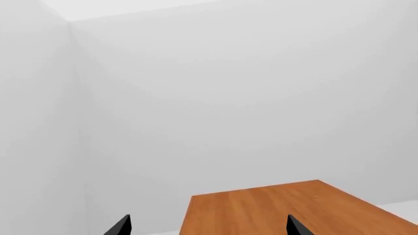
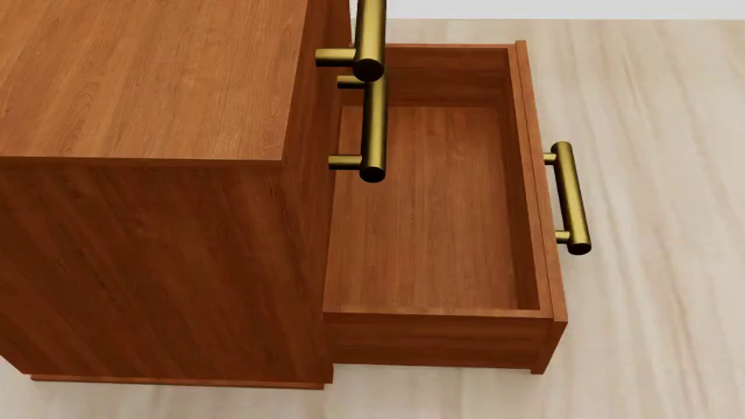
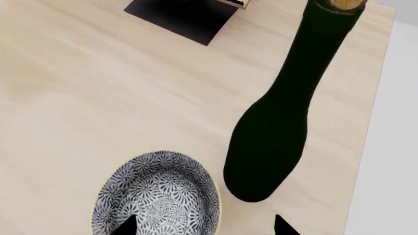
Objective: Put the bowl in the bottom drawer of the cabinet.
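The blue-and-white patterned bowl (image 3: 156, 196) with a pale rim sits on a light wooden table (image 3: 98, 98) in the right wrist view. My right gripper (image 3: 203, 226) hangs open over it, one fingertip (image 3: 126, 226) above the bowl's inside, the other beyond its rim. In the head view the reddish-brown cabinet (image 2: 152, 175) stands with its bottom drawer (image 2: 431, 227) pulled out and empty, brass handle (image 2: 568, 196) on its front. My left gripper (image 1: 207, 226) is open, facing a white wall above a wooden top (image 1: 287, 210). Neither gripper shows in the head view.
A dark green wine bottle (image 3: 287, 107) stands right beside the bowl. A black base (image 3: 183, 14) lies at the table's far side. The two upper drawers' brass handles (image 2: 370, 87) jut out over the open drawer. Pale floor (image 2: 664, 131) surrounds the cabinet.
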You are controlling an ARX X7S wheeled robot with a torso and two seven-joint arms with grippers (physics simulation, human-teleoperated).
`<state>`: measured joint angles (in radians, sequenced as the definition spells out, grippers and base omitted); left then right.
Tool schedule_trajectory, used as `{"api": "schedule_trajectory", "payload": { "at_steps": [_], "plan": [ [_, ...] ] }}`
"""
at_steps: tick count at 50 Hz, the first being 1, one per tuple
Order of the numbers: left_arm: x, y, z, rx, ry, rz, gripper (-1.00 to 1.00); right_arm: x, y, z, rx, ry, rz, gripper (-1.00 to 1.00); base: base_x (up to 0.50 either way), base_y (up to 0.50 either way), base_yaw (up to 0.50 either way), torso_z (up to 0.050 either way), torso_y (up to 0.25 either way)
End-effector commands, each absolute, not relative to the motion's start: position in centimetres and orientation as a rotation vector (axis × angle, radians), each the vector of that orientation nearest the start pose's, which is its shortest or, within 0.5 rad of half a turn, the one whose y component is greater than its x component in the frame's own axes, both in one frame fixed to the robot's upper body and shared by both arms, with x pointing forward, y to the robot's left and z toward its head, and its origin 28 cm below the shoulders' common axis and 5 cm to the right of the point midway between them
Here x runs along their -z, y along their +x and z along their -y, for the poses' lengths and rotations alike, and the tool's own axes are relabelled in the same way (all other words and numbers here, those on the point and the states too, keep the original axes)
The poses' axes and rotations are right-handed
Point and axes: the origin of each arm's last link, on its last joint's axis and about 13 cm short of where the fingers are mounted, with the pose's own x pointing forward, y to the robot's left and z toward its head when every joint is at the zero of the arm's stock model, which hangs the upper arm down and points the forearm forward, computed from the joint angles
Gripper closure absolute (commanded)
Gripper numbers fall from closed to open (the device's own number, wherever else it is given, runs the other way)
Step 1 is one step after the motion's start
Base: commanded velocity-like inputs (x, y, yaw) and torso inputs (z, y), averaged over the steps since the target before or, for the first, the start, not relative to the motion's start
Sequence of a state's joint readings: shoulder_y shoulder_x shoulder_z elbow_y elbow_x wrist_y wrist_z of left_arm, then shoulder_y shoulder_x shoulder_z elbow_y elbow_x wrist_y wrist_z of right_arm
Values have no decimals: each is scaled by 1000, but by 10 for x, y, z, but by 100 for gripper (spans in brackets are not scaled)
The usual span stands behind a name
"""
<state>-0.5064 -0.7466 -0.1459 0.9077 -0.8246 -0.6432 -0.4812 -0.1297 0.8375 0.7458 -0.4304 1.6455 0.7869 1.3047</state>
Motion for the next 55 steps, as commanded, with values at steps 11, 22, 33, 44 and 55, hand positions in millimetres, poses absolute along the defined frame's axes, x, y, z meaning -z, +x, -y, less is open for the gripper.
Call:
{"api": "schedule_trajectory", "payload": {
  "at_steps": [11, 22, 33, 44, 55],
  "plan": [
    [-272, 188, -270, -6, 143, 646, -100, -176, 167, 272, 977, 402, -393, -100, 0, 0, 0, 0, 0],
    [-271, 188, -270, -7, 149, 642, -100, -162, 175, 275, 992, 415, -413, -100, 0, 0, 0, 0, 0],
    [-269, 190, -271, -9, 153, 634, -100, -152, 183, 275, 991, 423, -427, -100, 0, 0, 0, 0, 0],
    [-268, 191, -270, -8, 158, 631, -100, -152, 191, 276, 990, 425, -431, -100, 0, 0, 0, 0, 0],
    [-268, 192, -270, -9, 163, 625, -100, -146, 198, 278, 994, 434, -439, -100, 0, 0, 0, 0, 0]
  ]
}}
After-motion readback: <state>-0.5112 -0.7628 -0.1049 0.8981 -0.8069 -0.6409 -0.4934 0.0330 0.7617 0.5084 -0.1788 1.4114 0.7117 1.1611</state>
